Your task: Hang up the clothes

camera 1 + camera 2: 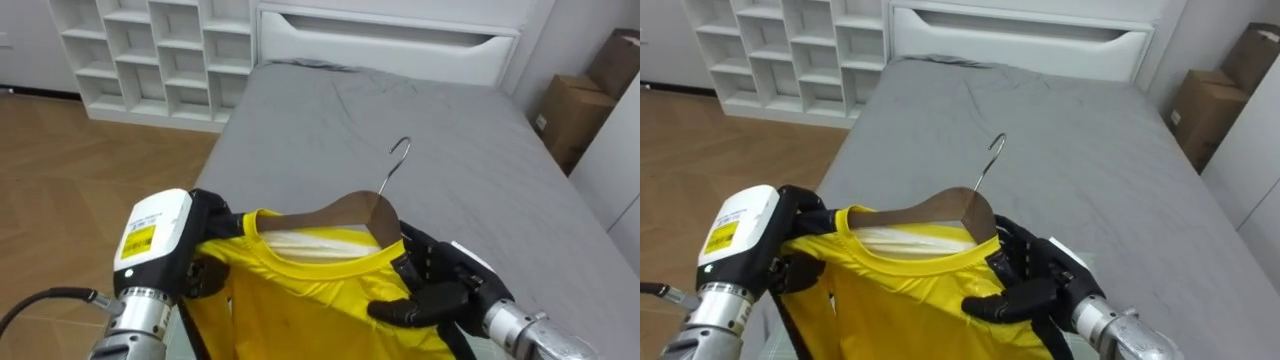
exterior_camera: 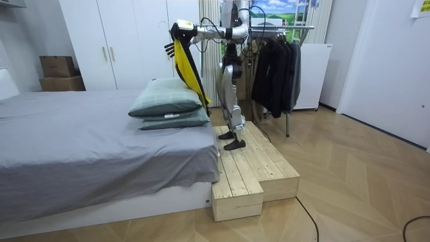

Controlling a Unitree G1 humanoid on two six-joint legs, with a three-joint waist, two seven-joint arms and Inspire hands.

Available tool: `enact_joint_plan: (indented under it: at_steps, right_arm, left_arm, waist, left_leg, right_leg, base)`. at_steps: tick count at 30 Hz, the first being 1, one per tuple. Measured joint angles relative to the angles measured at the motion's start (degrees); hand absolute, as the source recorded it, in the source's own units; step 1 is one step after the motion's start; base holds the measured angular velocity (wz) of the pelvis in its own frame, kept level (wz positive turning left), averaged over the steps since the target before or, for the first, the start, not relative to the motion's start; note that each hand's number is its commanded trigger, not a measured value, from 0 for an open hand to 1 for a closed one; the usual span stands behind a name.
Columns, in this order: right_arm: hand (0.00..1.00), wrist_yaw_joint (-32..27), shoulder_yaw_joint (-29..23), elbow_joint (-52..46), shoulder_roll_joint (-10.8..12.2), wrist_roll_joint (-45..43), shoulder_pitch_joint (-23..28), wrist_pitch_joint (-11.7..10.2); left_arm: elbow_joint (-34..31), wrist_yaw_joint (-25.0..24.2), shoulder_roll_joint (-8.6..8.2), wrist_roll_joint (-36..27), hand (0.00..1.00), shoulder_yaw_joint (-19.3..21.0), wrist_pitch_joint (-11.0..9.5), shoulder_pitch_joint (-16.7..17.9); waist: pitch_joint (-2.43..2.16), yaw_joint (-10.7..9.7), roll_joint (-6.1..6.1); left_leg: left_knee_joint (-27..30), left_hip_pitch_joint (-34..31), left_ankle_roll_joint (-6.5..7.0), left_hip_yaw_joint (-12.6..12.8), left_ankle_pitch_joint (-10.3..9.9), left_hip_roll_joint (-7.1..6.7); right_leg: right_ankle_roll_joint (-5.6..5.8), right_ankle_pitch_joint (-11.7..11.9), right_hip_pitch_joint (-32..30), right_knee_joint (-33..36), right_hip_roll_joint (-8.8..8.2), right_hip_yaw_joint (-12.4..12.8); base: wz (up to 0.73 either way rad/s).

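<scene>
head eye views look down close along the bed [image 1: 300, 120]; the distant room view shares it.

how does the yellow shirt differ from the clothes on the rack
The yellow shirt is bright, the rack clothes dark. The yellow shirt sits on a wooden hanger, held by the left hand; the rack clothes hang from the rail behind the robot. Both hang downward.

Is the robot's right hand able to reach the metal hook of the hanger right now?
Probably yes: the metal hook stands bare above the wooden hanger, near the right hand, nothing between. That hand is open beside the yellow shirt, so it is free to reach, leaving the left hand holding.
</scene>
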Motion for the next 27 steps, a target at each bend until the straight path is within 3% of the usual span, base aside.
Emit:
enact_joint_plan:
  at_steps: [7, 8, 9, 10, 11, 16, 19, 27]
  right_arm:
    - [0.0, -1.3, 0.8, 5.2, 0.1, -2.4, -2.7, 0.1]
    - [0.06, -1.3, 0.8, 6.2, 0.2, -3.3, -3.4, 0.1]
    - [0.22, -1.3, 0.8, 7.2, 0.2, -3.8, -3.8, 0.1]
    - [0.28, -1.3, 0.8, 7.7, 0.2, -3.8, -3.9, 0.1]
    - [0.51, -1.3, 0.8, 8.7, 0.2, -3.9, -4.0, 0.1]
    - [0.66, -1.2, 0.9, 11.4, 0.2, -4.1, -4.0, 0.1]
    - [0.71, -1.0, 2.8, 12.5, 0.3, -4.1, -4.0, 0.1]
    - [0.71, 1.0, 4.3, 13.2, 0.4, -4.7, -4.0, 0.1]
  left_arm:
    - [-0.1, -1.2, 0.0, 0.6, 1.0, -0.4, 0.5, 0.0]
    - [-0.1, -1.5, 0.0, 1.1, 1.0, -0.4, 0.5, 0.0]
    - [-0.2, -1.8, -0.04, 1.3, 1.0, -0.4, 0.5, 0.0]
    - [-0.2, -2.1, -0.05, 1.3, 1.0, -0.4, 0.5, 0.0]
    - [-0.3, -2.5, -0.09, 1.3, 1.0, -0.4, 0.5, 0.0]
    - [-0.3, -3.6, -0.08, 1.3, 1.0, -0.7, 0.5, 0.0]
    - [-0.3, -4.0, -0.21, 1.2, 1.0, -1.0, 0.5, -0.1]
    - [-0.3, -5.2, -1.19, 1.2, 1.0, -1.0, 0.5, -0.9]
  waist:
    - [0.03, 0.2, 0.04]
    - [0.03, 0.2, 0.03]
    - [0.03, 0.2, 0.03]
    - [0.03, 0.2, 0.03]
    - [0.03, 0.2, 0.03]
    - [0.04, 0.5, 0.03]
    - [0.07, 0.5, 0.03]
    - [0.16, 0.6, 0.16]
  left_leg:
    - [0.6, -0.5, 0.0, -0.4, 0.0, -0.01]
    - [0.7, -0.5, 0.0, -0.4, 0.0, -0.01]
    - [0.7, -0.5, 0.0, -0.4, 0.0, -0.01]
    - [0.7, -0.4, 0.0, -0.4, 0.0, -0.01]
    - [0.7, -0.3, 0.0, -0.4, 0.0, -0.01]
    - [0.7, -0.2, 0.0, -0.4, 0.0, -0.01]
    - [0.8, -0.3, 0.0, -0.3, 0.0, 0.0]
    - [0.9, -0.8, 0.0, -0.3, 0.0, -0.01]
  right_leg:
    - [0.0, 0.0, -0.2, 0.0, -0.02, -0.2]
    - [0.0, 0.0, -0.1, 0.0, -0.02, -0.2]
    - [0.0, 0.0, -0.1, -0.1, -0.02, -0.2]
    - [0.0, 0.0, 0.0, -0.1, -0.02, -0.1]
    - [0.0, 0.0, 0.1, -0.1, -0.02, -0.1]
    - [0.0, 0.0, 0.3, -0.1, -0.04, -0.1]
    - [0.01, 0.0, 0.2, -0.2, -0.05, -0.2]
    - [0.07, 0.0, -0.3, -0.1, -0.07, -0.4]
  base:
    - [0.03]
    - [0.0]
    - [0.0]
    - [0.0]
    - [0.0]
    - [0.0]
    - [0.0]
    - [0.0]
